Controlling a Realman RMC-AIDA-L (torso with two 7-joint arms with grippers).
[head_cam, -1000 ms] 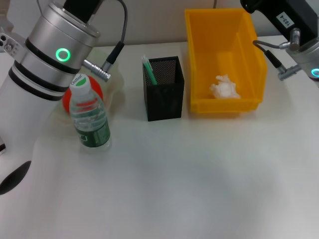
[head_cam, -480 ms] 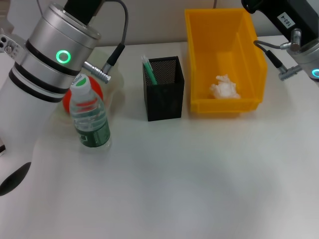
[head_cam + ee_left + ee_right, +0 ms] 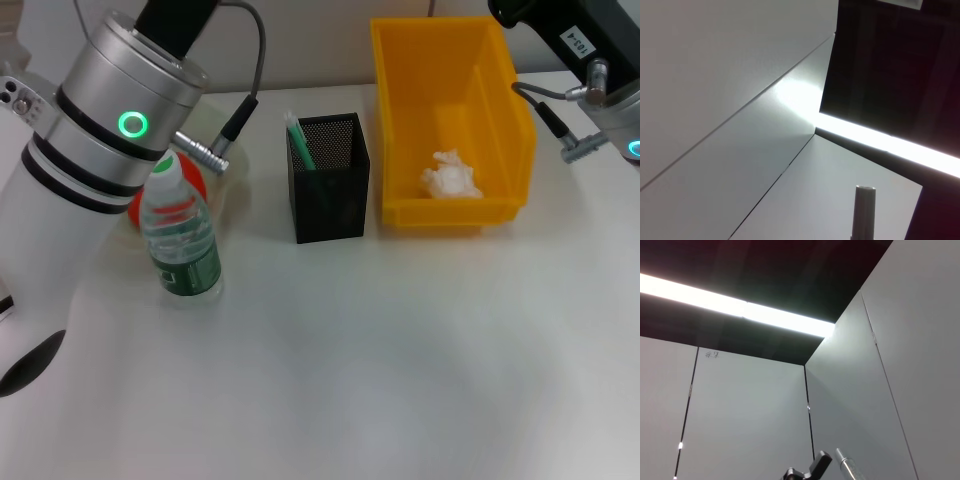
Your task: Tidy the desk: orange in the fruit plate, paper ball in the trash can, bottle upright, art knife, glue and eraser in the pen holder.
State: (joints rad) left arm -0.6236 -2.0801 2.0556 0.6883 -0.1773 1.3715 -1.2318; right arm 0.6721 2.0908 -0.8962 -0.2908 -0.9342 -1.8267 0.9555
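The clear bottle [image 3: 181, 238] with a green label stands upright at the left of the white desk. Right behind it the orange [image 3: 193, 187] lies in the pale fruit plate [image 3: 228, 160], mostly hidden by the bottle and my left arm [image 3: 112, 125]. The black mesh pen holder [image 3: 328, 178] stands mid-desk with a green-and-white stick [image 3: 299, 142] poking out; I cannot tell which item it is. The paper ball [image 3: 449, 176] lies inside the yellow trash can [image 3: 450, 110]. Both wrist views face the ceiling, and only parts of the grippers show. The art knife, glue and eraser are not visible as such.
My left arm's silver wrist with a green ring light hangs over the plate at the left. My right arm [image 3: 592, 62] is raised at the back right beside the yellow bin. The white desk surface [image 3: 400, 360] stretches across the front.
My left arm has shifted slightly to the right over the plate. My right arm has barely moved. The objects on the desk have not moved.
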